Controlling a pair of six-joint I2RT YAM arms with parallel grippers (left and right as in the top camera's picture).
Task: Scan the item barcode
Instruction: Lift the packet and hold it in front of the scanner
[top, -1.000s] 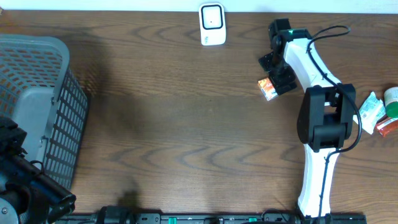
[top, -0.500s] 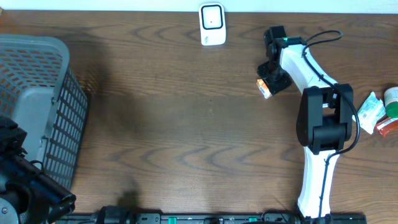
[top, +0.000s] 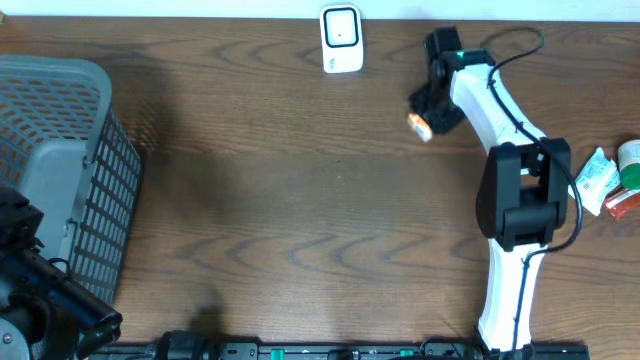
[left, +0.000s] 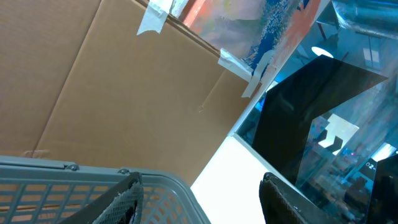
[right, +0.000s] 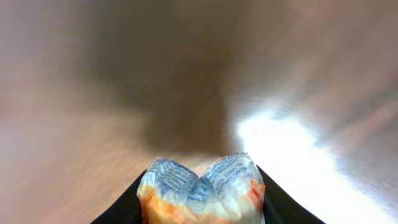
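The item, a small white and orange packet (top: 419, 124), is pinched between the fingers of my right gripper (top: 426, 116) at the back right of the table, right of the white barcode scanner (top: 341, 39). In the right wrist view the crumpled packet (right: 202, 186) bulges up between the two dark fingers (right: 278, 205) of the gripper (right: 202, 202), with blurred wood below it. My left gripper (left: 199, 202) stands open above the rim of the grey basket (left: 68, 186), nothing between its fingers. Whether a barcode faces the scanner cannot be told.
The grey mesh basket (top: 60, 150) fills the left edge, with my left arm (top: 30, 290) beside it at the front left. Other packets (top: 598, 178), a green-capped pot (top: 630, 155) and a red item (top: 622, 203) lie at the right edge.
My right gripper has shut on the packet and carried it a little back and to the left, toward the scanner. The left arm has not moved.
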